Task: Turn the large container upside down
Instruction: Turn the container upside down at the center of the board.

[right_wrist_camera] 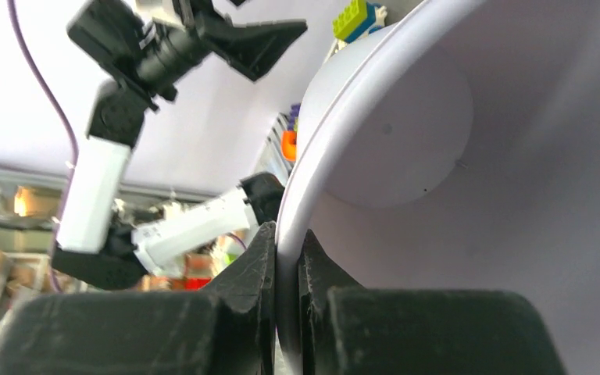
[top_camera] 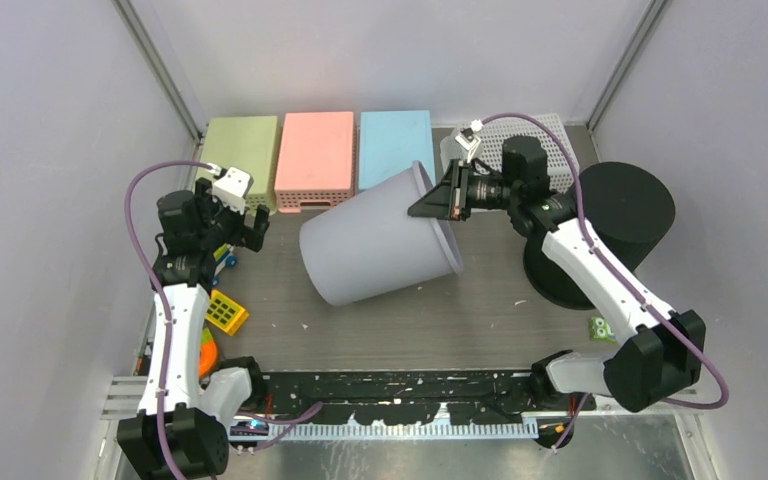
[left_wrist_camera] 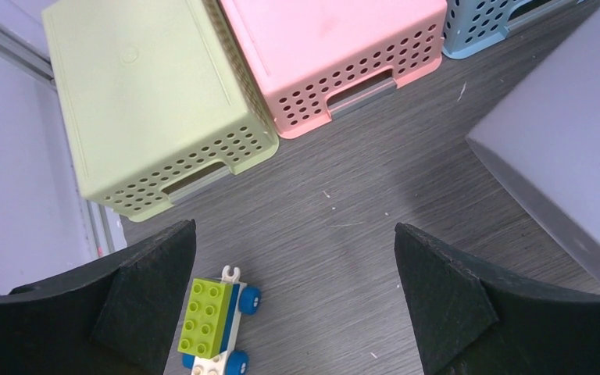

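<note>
big grey container (top_camera: 380,245) tipped on its side mid-counter
right end effector (top_camera: 438,200) clamped on its rim, left end effector (top_camera: 242,230) wide open.

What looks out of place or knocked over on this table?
The large pale grey plastic container lies tipped on its side on the dark table, mouth towards the right. It looks toppled, but the right gripper is pinching its rim, so it seems deliberate. Nothing appears spilled.

Plain pale lavender-grey panel walls (top_camera: 400,50) closing in three sides, slanted silver aluminium frame struts (top_camera: 158,65) at the back corners, dark grey wood-grain tabletop (top_camera: 480,320) flecked with white specks, soft even light with faint shadows
</note>
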### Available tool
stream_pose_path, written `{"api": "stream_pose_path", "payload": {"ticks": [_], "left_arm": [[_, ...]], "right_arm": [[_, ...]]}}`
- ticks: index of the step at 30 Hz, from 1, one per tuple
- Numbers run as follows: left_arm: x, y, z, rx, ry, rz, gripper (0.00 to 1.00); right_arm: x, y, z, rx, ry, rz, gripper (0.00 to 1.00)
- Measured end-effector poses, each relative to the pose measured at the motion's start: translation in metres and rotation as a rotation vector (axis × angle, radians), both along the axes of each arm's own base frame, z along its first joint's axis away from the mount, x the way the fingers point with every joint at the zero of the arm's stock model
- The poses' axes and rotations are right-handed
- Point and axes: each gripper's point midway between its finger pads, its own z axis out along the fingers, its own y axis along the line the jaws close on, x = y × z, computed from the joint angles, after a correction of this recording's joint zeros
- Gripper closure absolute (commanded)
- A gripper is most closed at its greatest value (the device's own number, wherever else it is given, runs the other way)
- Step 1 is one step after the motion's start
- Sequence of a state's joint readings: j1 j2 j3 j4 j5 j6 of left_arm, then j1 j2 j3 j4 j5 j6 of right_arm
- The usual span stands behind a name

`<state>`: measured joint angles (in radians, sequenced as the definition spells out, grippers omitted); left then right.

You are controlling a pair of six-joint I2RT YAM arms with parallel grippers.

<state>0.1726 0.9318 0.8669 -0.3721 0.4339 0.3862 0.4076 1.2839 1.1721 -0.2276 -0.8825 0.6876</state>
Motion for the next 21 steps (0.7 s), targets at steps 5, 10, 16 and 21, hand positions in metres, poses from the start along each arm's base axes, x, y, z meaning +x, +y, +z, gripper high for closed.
{"api": "stream_pose_path", "payload": {"ticks": [5, 10, 16, 21], "left_arm": [[0.000, -0.002, 0.000, -0.011, 0.002, -0.004, 0.00], [0.000, -0.003, 0.000, -0.016, 0.003, -0.006, 0.00], [-0.001, -0.003, 0.000, -0.018, 0.002, -0.010, 0.00], [-0.001, -0.004, 0.001, -0.024, 0.002, -0.014, 0.00]], "right_arm": [[0.020, -0.007, -0.006, 0.047, 0.121, -0.054, 0.99], [0.014, -0.009, -0.024, 0.015, 0.195, -0.045, 0.85], [0.002, -0.018, -0.050, -0.072, 0.209, -0.021, 0.57], [-0.013, -0.031, -0.067, -0.178, 0.160, -0.002, 0.49]]}}
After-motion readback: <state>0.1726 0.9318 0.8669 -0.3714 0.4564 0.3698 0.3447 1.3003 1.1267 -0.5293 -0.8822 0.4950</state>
